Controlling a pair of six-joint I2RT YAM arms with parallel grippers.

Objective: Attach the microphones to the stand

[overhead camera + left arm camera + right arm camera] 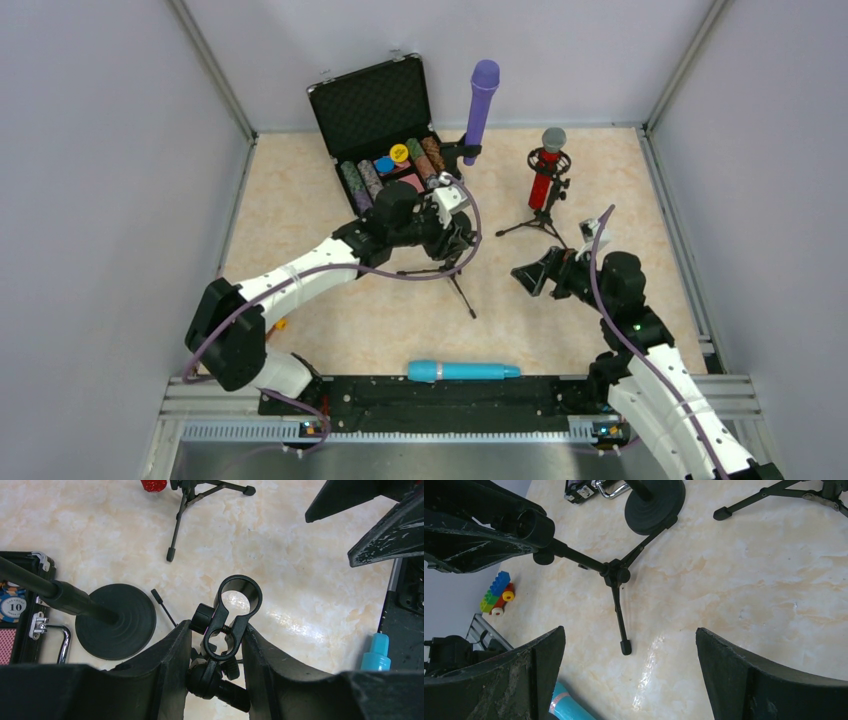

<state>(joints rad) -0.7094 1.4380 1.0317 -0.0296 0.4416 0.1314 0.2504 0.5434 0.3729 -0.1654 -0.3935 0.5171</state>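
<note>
Mic [465, 371], lt blue, lies crosswise at near edge of desk [300, 220], nearer right pincer [530, 277], wide open & empty; left pincer [216, 630] clamps clip [221, 622] of stand [616, 573].

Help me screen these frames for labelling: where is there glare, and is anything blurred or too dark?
Left wrist: a bright glare patch on the tabletop right of the clip; the left hand reads nearly black. Right wrist: a glare streak on the tabletop beside the tripod foot; focus fine. Top external: even light, soft shadows, nothing blurred.
</note>
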